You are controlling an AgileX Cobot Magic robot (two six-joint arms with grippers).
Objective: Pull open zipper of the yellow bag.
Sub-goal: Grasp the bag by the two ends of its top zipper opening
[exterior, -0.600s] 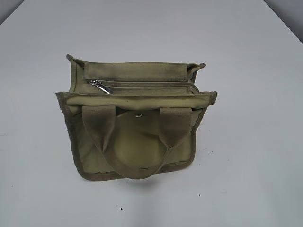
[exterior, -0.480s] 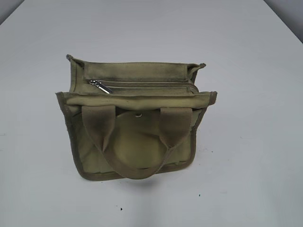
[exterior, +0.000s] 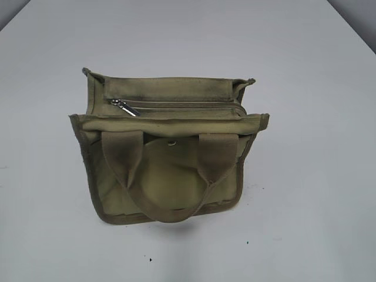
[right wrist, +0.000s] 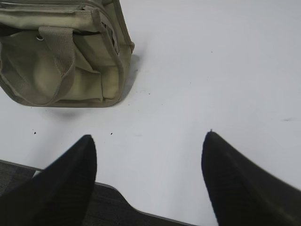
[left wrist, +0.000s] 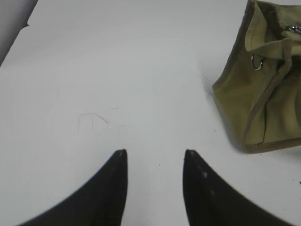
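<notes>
Right now the yellow bag (exterior: 167, 150) is standing mid-table, its zipper (exterior: 176, 106) shut with the pull tab (exterior: 123, 107) at the left end. Left gripper (left wrist: 155, 153) and right gripper (right wrist: 148, 136) are hanging open, empty, well apart from it. Unbraced, the light bag risks sliding or tipping when the tab is being tugged.

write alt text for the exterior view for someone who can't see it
A small olive yellow-green canvas bag stands alone on a white table, its zipper running across the top with the silver pull tab at the left end. One webbing handle hangs down its front. No gripper is in view.
</notes>
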